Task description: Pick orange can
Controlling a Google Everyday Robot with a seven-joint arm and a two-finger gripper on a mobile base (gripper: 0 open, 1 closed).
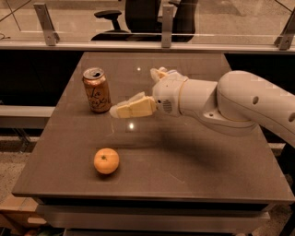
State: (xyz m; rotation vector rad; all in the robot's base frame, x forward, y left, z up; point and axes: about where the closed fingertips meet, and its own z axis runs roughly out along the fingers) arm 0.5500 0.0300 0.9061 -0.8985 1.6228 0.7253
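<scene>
The small copper-orange metal can stands upright at the left of the dark surface, its dark cursive label starting "La", the rest unreadable; a round orange fruit lies in front of it. My fingers hover just right of the can, spread wide. A tip striking its wall could topple it.

Beyond brown table: glass rail on metal posts, office chair behind; speckled floor left; gripper over table's middle.
</scene>
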